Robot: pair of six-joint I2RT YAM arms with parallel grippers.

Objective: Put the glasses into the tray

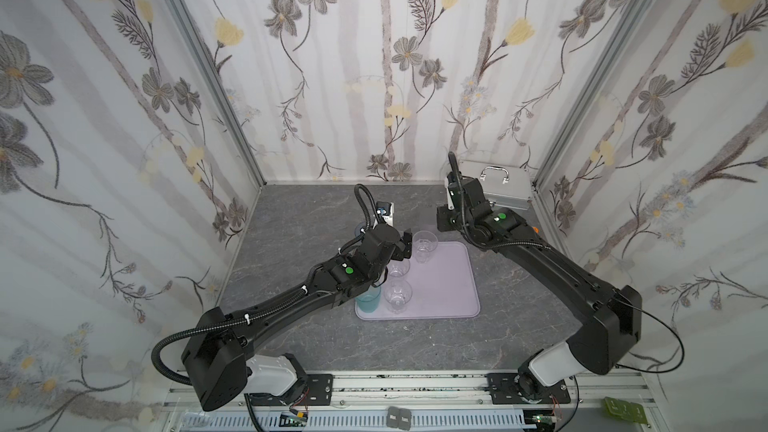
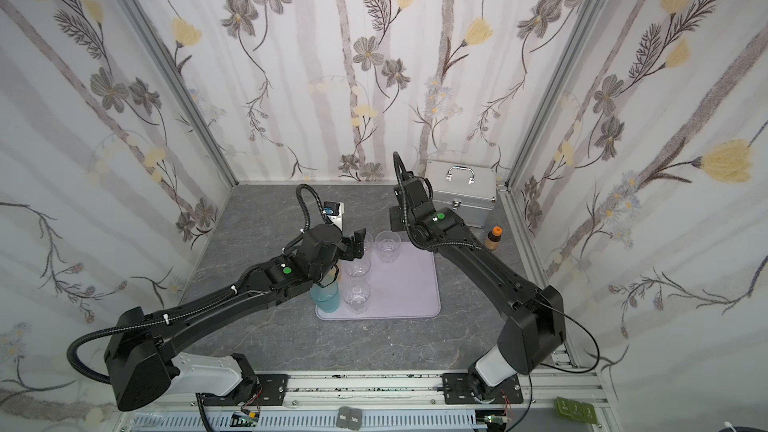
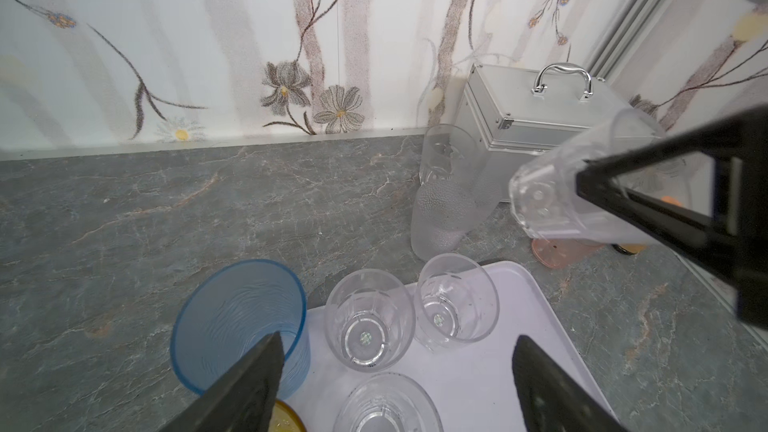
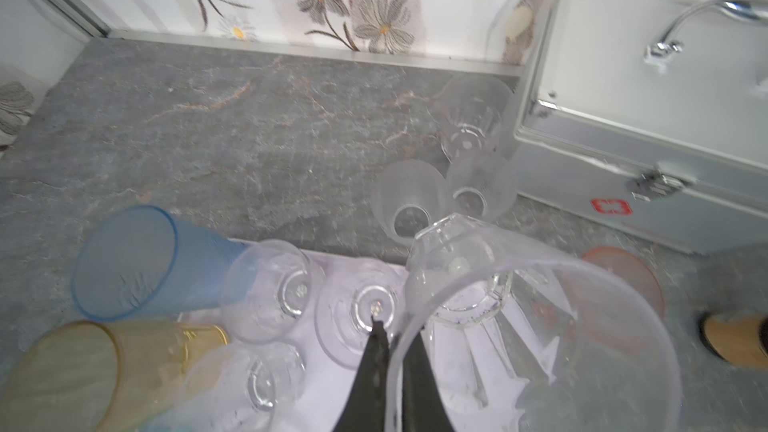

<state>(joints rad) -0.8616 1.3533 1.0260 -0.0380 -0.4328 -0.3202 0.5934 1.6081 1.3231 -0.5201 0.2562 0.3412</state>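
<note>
1. Done: the tray [image 1: 451,284] lies mid-tabletop [image 1: 415,347] and holds five upright glasses. A teal glass [image 1: 368,300] stands at its near left corner. Four clear glasses [image 1: 397,296] run along its left side and far edge. The right half of the tray is bare.
2. In hand: the right fingers [image 4: 384,340] are pinched tight on the rim of a faceted glass [image 4: 461,284]. It hangs tilted in the air just past the tray's far right corner, not yet over the tray. This looks like the carry step of one more placement.
3. The left fingers [image 1: 401,248] are spread wide and hold nothing, hovering over the tray's far left part among the clear glasses.
4. Left on the tabletop:
   - a blue glass [image 3: 239,322] just off the tray's far left corner;
   - a pink glass [image 4: 619,297] beyond the tray's far right corner, under the faceted glass;
   - two frosted glasses [image 4: 409,197] and a ribbed glass [image 4: 473,118] close together beside the case [image 2: 461,193] in the far right corner.
5. Unclear: an amber glass [image 4: 83,371] stands by the tray's left edge. The left arm hides it in both top views, so I cannot tell whether it is on the tray.
6. Judgement: a little under half done, with six or seven glasses to go.
</note>
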